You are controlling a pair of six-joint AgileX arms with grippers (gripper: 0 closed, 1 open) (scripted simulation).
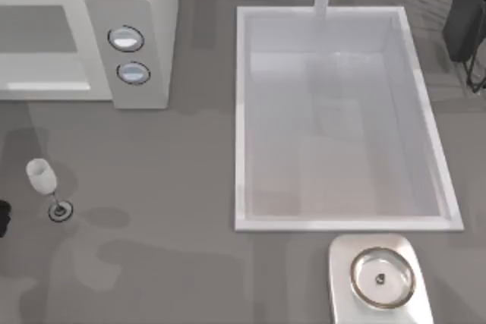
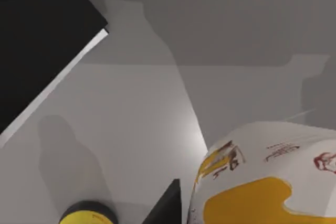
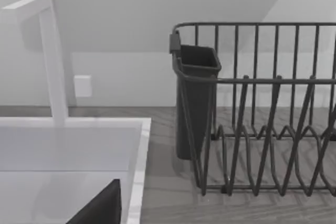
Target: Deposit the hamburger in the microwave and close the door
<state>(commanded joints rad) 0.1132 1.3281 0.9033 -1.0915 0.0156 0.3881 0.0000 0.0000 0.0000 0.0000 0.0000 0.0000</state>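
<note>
Left wrist view puts the hamburger (image 2: 262, 182) right up against the left gripper (image 2: 168, 207), its white wrapping with yellow and red patches lying over a pale surface beside a black slab (image 2: 37, 35) and a small round yellow-and-black item (image 2: 86, 214). Whether that pincer is clenched on the hamburger or released I cannot tell, and this is the main risk. If the hold is shallow or off-centre, the soft round bun could slip or roll out on the way to the microwave (image 1: 144, 5). The top view adds what the wrist camera lacks: the microwave stands at the bench's far left corner with its two dials (image 1: 129, 55) facing forward. Its door (image 1: 38, 32) is swung open; a shut door would block the deposit. A wine glass (image 1: 42, 176) stands near the bench's left edge, in front of the microwave, and a low sweep of the arm toward the door could tip it. The sink (image 1: 243, 111) fills the middle of the bench. The right wrist view shows the right gripper (image 3: 100, 208), state unclear, held back from the sink's far rim, facing the faucet (image 3: 52, 56) and the dish rack (image 3: 262, 108).
</note>
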